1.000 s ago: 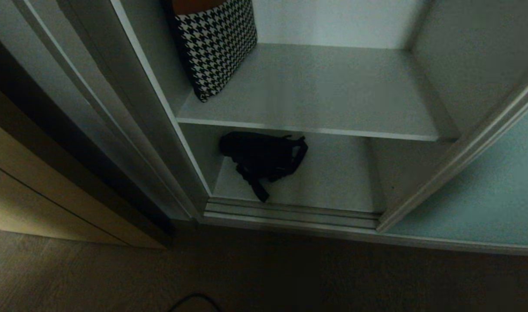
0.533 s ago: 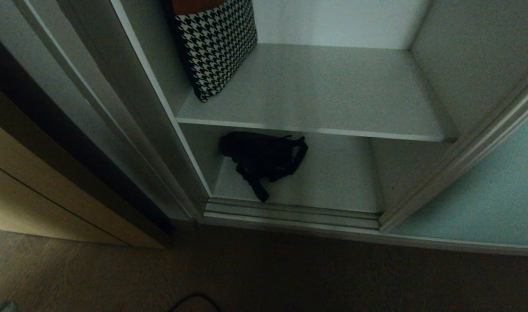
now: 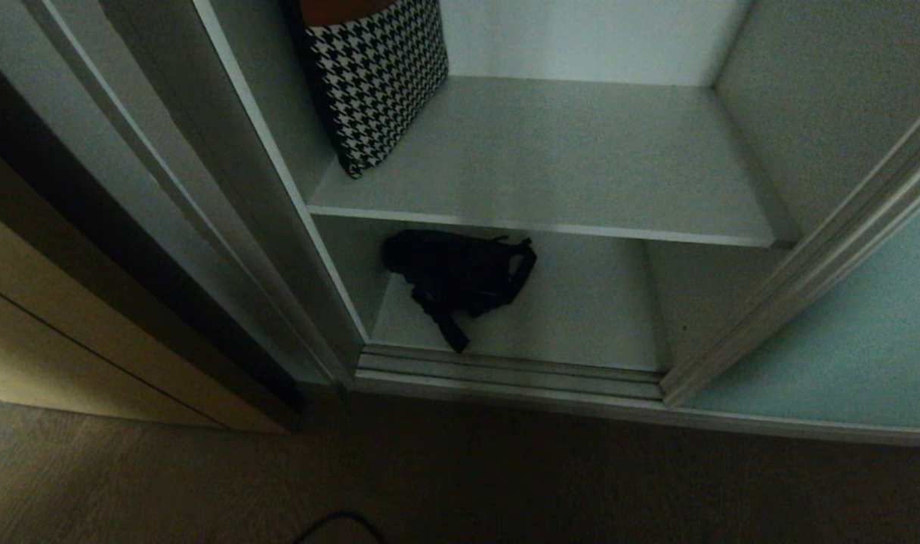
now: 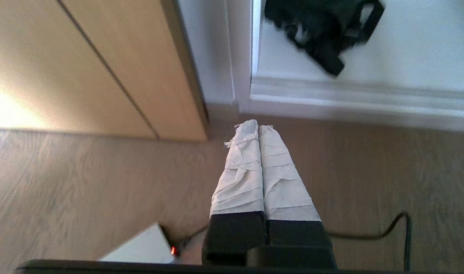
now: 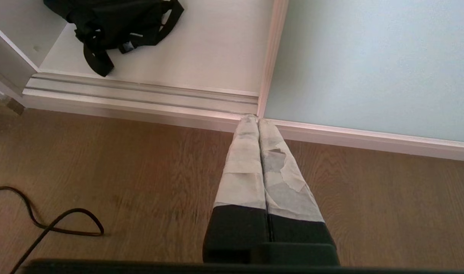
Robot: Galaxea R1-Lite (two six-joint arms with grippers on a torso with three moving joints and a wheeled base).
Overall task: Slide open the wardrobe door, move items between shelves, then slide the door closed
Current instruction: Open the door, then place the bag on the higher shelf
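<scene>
We see the sliding wardrobe door still over to the right, so the shelves are open. The black item lies on the lower shelf, the houndstooth cloth above at far left. Left tool and right tool are both closed together and empty, low over the floor.

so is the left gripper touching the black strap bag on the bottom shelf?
Apart. The left wrist view shows the left gripper shut over bare floor, with the door track between it and the black strap bag.
</scene>
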